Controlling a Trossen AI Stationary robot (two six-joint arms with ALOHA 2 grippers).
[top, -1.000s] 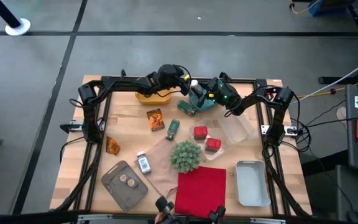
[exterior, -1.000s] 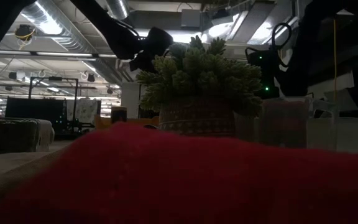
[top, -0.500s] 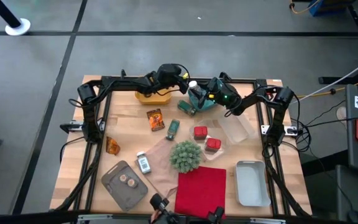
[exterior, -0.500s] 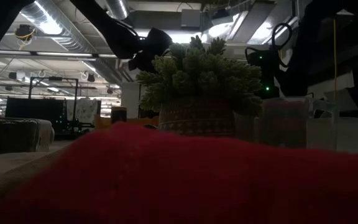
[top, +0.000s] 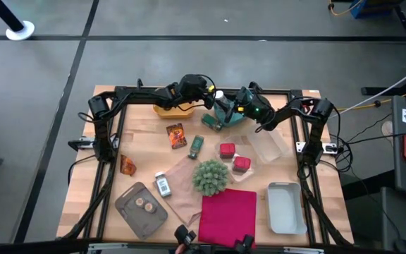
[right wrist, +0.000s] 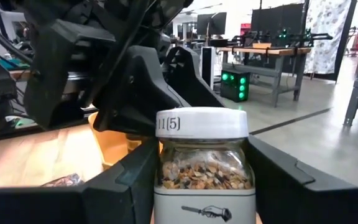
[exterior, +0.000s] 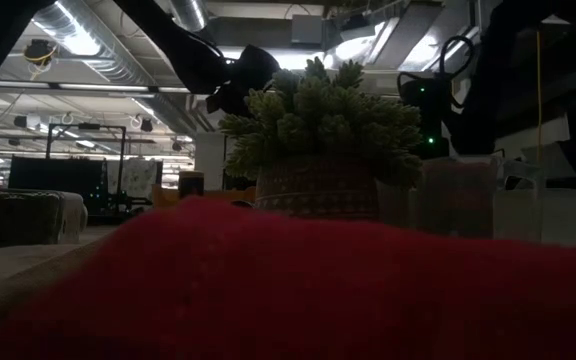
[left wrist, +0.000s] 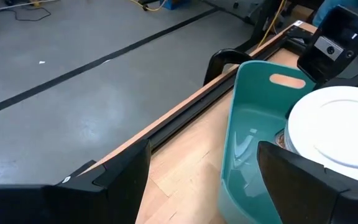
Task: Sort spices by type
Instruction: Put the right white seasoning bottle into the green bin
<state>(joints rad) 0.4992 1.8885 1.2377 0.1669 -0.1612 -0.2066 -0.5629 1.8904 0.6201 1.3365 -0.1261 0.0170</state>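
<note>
here, upper centre of the frame, the right gripper (right wrist: 204,186) is pinching a white-capped clear glass spice jar (right wrist: 204,167); the left gripper (left wrist: 201,186) is hanging spread wide beside it.

— Where are my pincers right now?

— My left gripper (top: 208,94) hangs with fingers (left wrist: 104,180) spread wide, nothing between them. Just beside it, tip to tip, sits my right gripper (top: 224,107).

— And the right?

— My right fingers (right wrist: 126,180) clamp a white-capped jar (right wrist: 204,163) from both sides, upright. Both arms reach in from opposite sides, wrists nearly meeting.
</note>
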